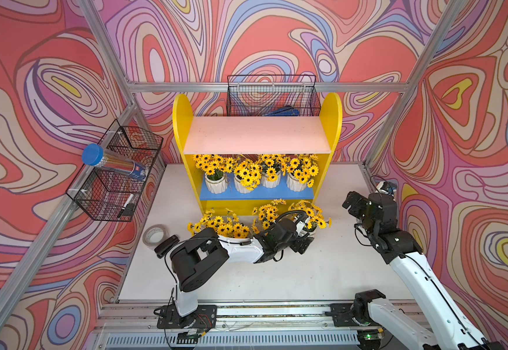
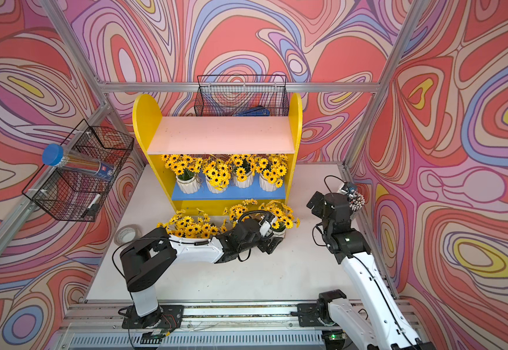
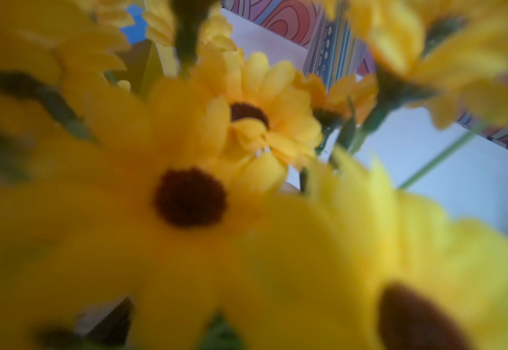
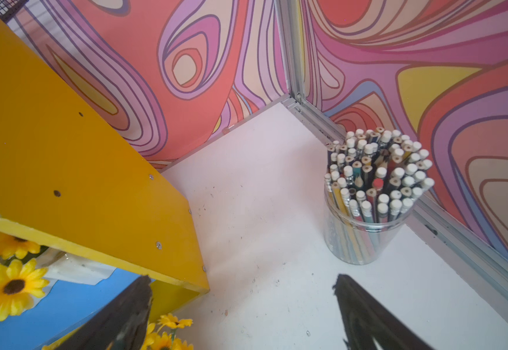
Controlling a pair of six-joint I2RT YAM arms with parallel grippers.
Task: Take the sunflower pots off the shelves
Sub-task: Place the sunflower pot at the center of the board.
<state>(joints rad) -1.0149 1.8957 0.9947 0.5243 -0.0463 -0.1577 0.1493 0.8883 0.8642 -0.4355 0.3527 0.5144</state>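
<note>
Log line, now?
left end effector open at white ribbed sunflower pot on table | right end effector open, empty | blue lower board: four pots

Blooms blind my left wrist
Blurred sunflowers (image 3: 189, 197) fill that view; my left arm (image 1: 240, 250) hides most of the front pots (image 1: 225, 227).

Overhead stereo pair sharing shelves (image 1: 257, 135); close wrist views

Soft, even light is filling the scene and casting only faint shadows on the white table (image 1: 322, 272), both top views are bowing at their edges, and the left wrist view is blurring the nearest sunflowers (image 3: 189, 197).
</note>
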